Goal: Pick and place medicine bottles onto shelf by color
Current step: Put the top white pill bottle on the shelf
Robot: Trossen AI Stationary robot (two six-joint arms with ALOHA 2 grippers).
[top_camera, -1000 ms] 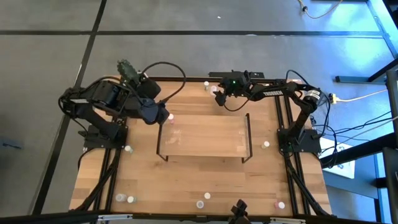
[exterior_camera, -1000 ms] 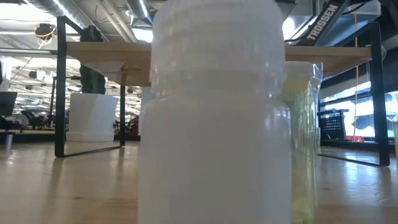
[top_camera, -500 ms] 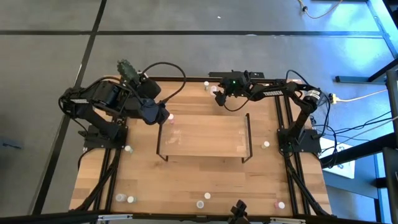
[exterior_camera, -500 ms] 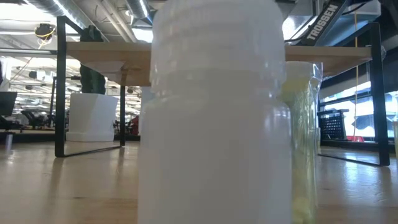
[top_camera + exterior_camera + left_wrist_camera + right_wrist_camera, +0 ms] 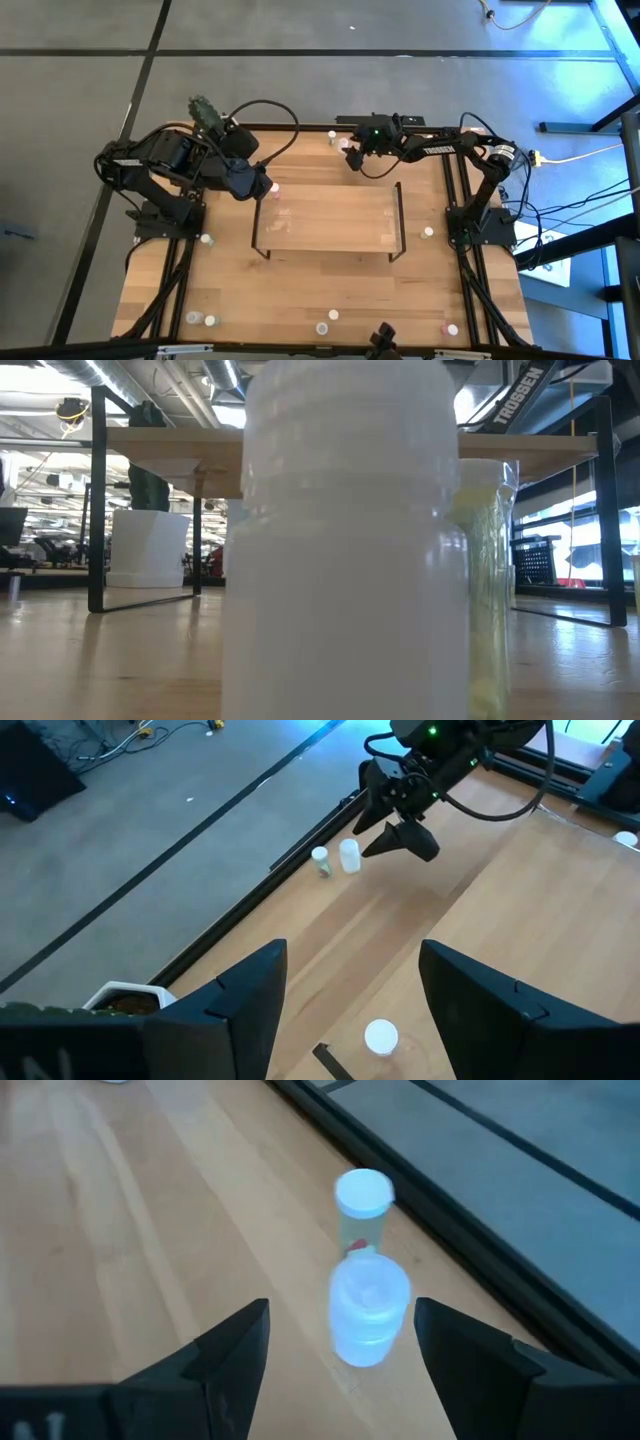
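Note:
The shelf, a light-wood board on black end frames, stands mid-table. My left gripper hovers open over its far left corner, and a pale-capped bottle stands far below, between the fingers in the left wrist view. My right gripper is low at the table's far edge, open. A white bottle stands upright on the table just ahead of and between its fingertips, untouched as far as I can see. A second, white-capped bottle stands right behind it.
Loose bottles stand about the table: left, right, several along the near edge. One white bottle fills the low view, a yellow one behind it. A white pot with a cactus sits far left.

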